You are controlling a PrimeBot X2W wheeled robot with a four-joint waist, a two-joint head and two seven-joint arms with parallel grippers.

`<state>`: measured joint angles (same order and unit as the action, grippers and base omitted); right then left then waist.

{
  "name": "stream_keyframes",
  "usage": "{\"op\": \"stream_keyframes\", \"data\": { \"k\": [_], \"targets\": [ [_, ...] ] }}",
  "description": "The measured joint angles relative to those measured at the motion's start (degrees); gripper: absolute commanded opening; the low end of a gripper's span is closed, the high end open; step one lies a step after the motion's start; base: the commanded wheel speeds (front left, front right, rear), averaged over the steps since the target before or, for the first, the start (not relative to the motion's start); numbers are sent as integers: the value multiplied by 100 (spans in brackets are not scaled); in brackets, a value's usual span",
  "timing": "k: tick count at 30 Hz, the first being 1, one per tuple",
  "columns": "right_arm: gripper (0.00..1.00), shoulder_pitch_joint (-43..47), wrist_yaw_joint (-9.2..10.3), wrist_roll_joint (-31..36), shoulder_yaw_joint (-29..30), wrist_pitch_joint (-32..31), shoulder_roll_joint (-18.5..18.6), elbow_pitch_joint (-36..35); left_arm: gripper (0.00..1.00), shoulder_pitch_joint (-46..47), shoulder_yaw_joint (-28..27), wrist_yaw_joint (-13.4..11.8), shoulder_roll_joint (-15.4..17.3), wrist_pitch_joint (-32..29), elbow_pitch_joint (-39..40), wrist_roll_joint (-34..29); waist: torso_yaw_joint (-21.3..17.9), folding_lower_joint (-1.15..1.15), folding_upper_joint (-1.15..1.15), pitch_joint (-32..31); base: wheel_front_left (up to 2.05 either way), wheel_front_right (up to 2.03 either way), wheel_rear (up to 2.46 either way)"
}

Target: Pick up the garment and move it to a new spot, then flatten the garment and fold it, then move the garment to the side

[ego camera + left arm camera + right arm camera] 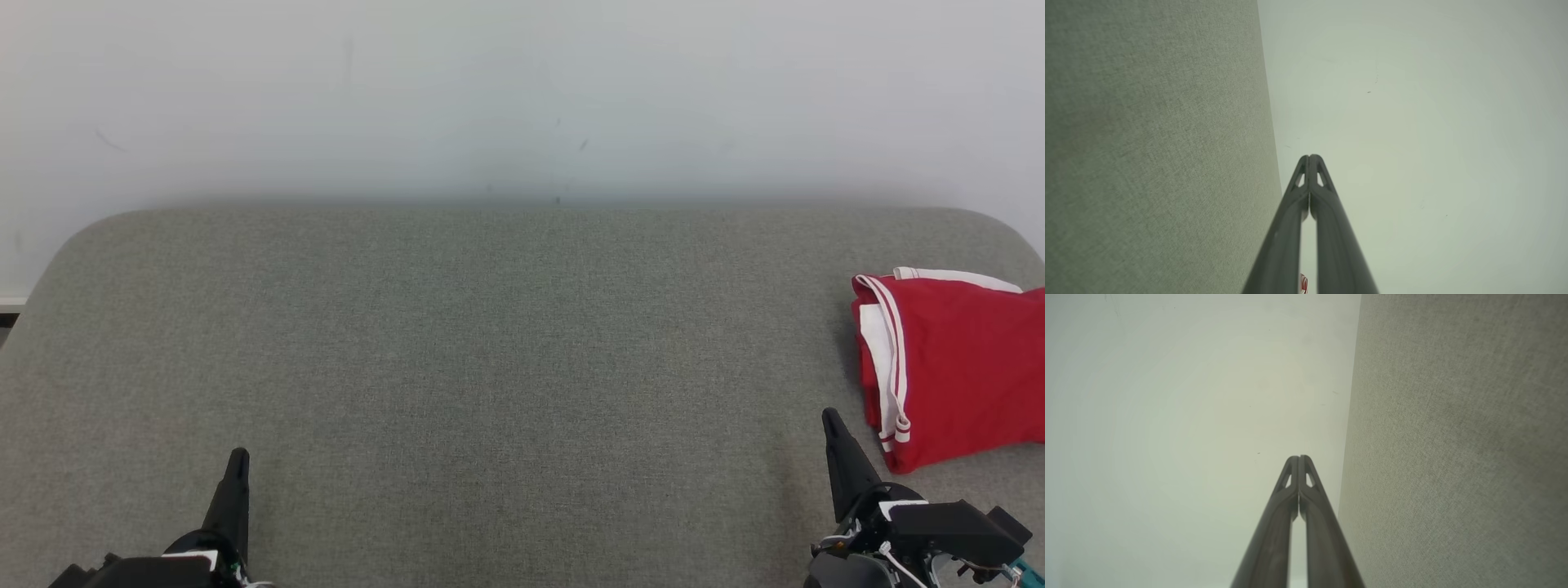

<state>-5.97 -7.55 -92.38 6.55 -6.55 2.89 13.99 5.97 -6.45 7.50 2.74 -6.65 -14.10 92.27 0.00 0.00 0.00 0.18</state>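
Observation:
The garment (959, 371) is red with white stripes and lies folded at the right edge of the grey fabric surface (490, 343). My right gripper (831, 418) is shut and empty, its tip just left of the garment's near corner, not touching it. At the lower left my left gripper (238, 454) is shut and empty, far from the garment. In the left wrist view the left gripper (1309, 157) has its fingertips pressed together, and a small red bit of the garment (1303, 283) peeks between the fingers lower down. The right wrist view has the right gripper (1298, 457) closed tip to tip.
A pale wall (522, 98) rises behind the grey surface. The surface has rounded far corners, and its left edge drops off near a strip of floor (8, 314). The wide middle of the surface lies between my two grippers.

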Motion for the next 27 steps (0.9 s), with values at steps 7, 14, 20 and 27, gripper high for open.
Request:
{"op": "stream_keyframes", "data": {
  "k": [7, 14, 20, 27],
  "targets": [
    [0, -1, 0, 0, 1, 0, 0, 0, 0, 1, -1, 0, 0, 0, 0, 0, 0, 0, 0, 0, 0, 0, 0],
    [0, -1, 0, 0, 1, 0, 0, 0, 0, 1, 0, 0, 0, 0, 0, 1, 0, 0, 0, 0, 0, 0, 0],
    [0, -1, 0, 0, 1, 0, 0, 0, 0, 1, -1, 0, 0, 0, 0, 1, 0, 0, 0, 0, 0, 0, 0],
    [0, -1, 0, 0, 1, 0, 0, 0, 0, 1, -1, 0, 1, 0, 1, 1, 0, 0, 0, 0, 0, 0, 0]
  ]
}}
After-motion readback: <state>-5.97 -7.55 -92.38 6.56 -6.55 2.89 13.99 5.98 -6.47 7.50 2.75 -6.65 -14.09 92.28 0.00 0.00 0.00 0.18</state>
